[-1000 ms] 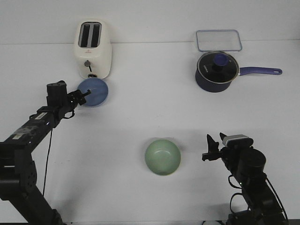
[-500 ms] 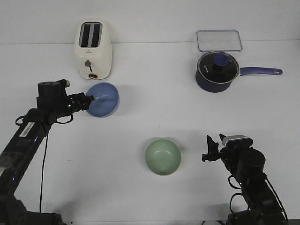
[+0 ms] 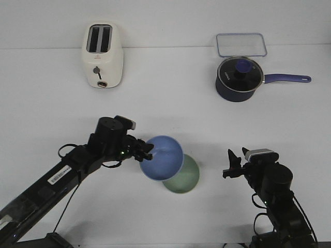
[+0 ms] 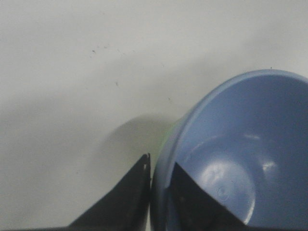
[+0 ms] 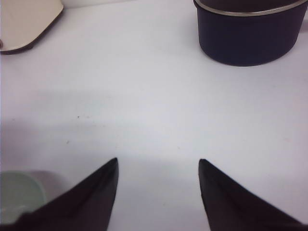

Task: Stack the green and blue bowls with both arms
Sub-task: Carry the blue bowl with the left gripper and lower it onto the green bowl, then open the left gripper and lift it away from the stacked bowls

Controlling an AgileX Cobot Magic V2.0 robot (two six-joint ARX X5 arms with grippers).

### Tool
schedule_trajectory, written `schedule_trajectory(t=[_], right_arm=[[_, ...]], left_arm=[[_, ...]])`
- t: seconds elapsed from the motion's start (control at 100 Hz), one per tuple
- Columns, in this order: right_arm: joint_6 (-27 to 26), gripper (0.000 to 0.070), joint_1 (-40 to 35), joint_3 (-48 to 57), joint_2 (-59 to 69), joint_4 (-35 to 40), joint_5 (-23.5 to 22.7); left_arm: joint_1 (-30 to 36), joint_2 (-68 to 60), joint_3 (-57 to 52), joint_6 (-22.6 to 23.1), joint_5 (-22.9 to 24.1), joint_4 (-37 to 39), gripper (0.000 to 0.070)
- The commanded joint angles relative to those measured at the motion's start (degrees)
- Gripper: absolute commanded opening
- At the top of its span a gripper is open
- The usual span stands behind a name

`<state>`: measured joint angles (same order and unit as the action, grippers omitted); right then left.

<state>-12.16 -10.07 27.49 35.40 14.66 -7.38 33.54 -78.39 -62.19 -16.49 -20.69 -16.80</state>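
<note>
My left gripper (image 3: 146, 151) is shut on the rim of the blue bowl (image 3: 161, 157) and holds it in the air, partly over the green bowl (image 3: 185, 178), which sits on the table at front centre. In the left wrist view the blue bowl (image 4: 240, 159) fills one side, its rim pinched between my fingers (image 4: 137, 192), with a sliver of the green bowl (image 4: 166, 139) behind it. My right gripper (image 3: 231, 165) is open and empty to the right of the green bowl. The right wrist view shows an edge of the green bowl (image 5: 17, 195).
A cream toaster (image 3: 103, 55) stands at the back left. A dark navy saucepan (image 3: 239, 78) with glass lid and long handle sits at the back right, a clear rectangular container (image 3: 241, 44) behind it. The saucepan also shows in the right wrist view (image 5: 248, 33).
My left arm has carried the blue bowl from beside the toaster forward and to the right, to above the green bowl. The right arm has not moved.
</note>
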Motion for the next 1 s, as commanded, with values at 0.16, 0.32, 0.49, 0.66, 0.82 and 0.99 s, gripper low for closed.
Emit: schedule_trajectory(t=[0.16,0.32,0.49,0.66,0.82,0.99], right_arm=[[0.7,0.0334,-0.09,-0.15,0.33,-0.46,-0.11],[0.68,0.0334,-0.09,-0.15,0.33,-0.46,-0.11],[0.7,0.0334,-0.09,-0.15,0.31,-0.04,-0.11],[0.7,0.0334,-0.09,-0.15,0.28,0.26,-0.09],[0.7,0.0331,-0.02,-0.15,0.17,-0.2,0.11],[1.31,0.0016,-0.02,-0.13,-2.67,-0.35,0.09]], left_arm=[[7.98,-6.32,-0.72,-0.72,1.57,4.59,0.0013],[10.27,-10.21,-0.72,-0.74,1.68,6.56,0.0018],[10.29,-10.32,-0.74,-0.74,1.68,7.74,0.034],[7.67,-6.91,-0.74,0.09,2.69,7.56,0.0355],[3.17,-0.07,-0.74,4.63,11.23,5.31,0.0329],[-3.65,8.68,-0.74,11.5,21.11,3.19,0.0009]])
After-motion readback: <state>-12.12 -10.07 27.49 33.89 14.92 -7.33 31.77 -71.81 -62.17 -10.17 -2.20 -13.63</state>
